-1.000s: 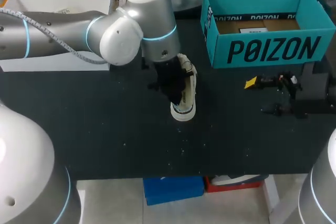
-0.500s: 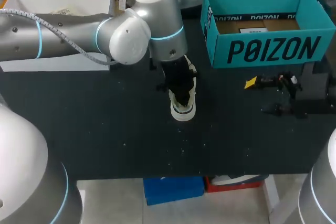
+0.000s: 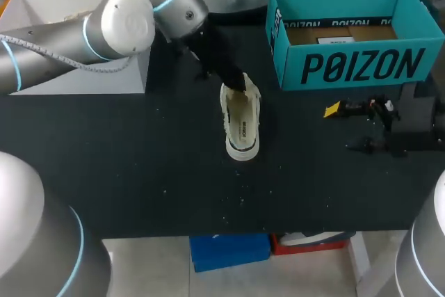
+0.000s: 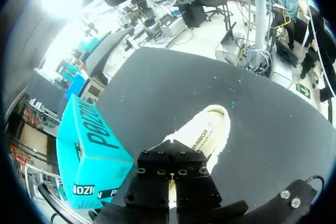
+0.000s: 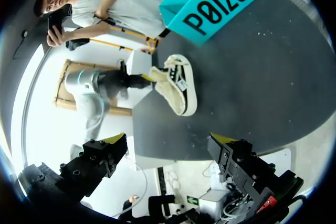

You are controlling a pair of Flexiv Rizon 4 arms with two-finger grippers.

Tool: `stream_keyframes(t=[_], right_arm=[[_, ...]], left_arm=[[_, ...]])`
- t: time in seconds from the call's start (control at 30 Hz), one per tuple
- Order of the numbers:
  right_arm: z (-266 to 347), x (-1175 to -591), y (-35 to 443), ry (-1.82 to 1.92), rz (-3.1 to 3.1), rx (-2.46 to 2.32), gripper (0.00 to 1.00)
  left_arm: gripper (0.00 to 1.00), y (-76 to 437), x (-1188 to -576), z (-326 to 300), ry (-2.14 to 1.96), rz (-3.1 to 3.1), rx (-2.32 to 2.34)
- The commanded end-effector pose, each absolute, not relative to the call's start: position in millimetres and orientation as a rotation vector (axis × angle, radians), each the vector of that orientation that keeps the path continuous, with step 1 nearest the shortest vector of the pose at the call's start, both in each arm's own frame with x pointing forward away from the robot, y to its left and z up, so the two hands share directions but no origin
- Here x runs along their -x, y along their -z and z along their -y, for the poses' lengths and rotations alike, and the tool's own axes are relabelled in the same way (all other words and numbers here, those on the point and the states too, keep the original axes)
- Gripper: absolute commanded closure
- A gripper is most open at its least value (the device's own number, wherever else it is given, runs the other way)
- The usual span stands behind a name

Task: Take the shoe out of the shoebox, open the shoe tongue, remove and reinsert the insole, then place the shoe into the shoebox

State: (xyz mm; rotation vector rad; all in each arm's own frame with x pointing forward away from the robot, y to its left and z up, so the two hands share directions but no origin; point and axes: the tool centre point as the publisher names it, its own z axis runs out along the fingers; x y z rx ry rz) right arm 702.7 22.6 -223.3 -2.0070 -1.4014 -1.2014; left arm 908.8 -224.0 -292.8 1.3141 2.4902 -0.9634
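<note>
— Comparing with a second ago, what do we find changed?
— Our left arm (image 3: 83, 33) has swung back toward the far left. It hung right over the shoe (image 3: 241, 149) then and hid most of it. Now we see most of the opening and the printed insole (image 3: 243, 122) inside.
— And the shoe itself?
— It lies on the table (image 3: 139, 165) at the same spot, sole down, well apart from the box (image 3: 351, 67) and not in it.
— Where is our left gripper (image 3: 236, 83)?
— At the shoe's far end, touching it. In the left wrist view its fingers (image 4: 157, 177) are drawn narrow, with only a slit between them. The tips are hidden, so we cannot tell whether they pinch any part of the shoe.
— Our right gripper (image 5: 166, 139)?
— It has kept its place, high over the table near the box's front wall, off to the right of the shoe. Its fingers are spread wide and hold nothing.
— What else lies about?
— A white tray (image 3: 69, 83) sits at the table's far left, with our left arm crossing over it. Pale specks (image 3: 240, 198) dot the table on the near side of the shoe.
— What blocks our sight?
— From above, the left gripper's black fingers cover the shoe's far end.
</note>
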Motion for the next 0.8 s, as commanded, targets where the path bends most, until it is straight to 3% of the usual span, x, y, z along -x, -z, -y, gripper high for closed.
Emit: stream_keyframes(t=[0.03, 0.37, 0.8], right_arm=[[-23, -703, 223, 1.199, 1.402, 2.009, 0.0], [-23, -703, 223, 1.199, 1.402, 2.009, 0.0], [-23, -703, 223, 1.199, 1.402, 2.009, 0.0]], left_arm=[[1.0, 277, -926, 205, 1.159, -2.309, -0.866], [1.0, 274, -981, 192, 0.993, -2.291, -0.686], [1.0, 292, -1019, 211, 0.79, -2.372, -0.832]])
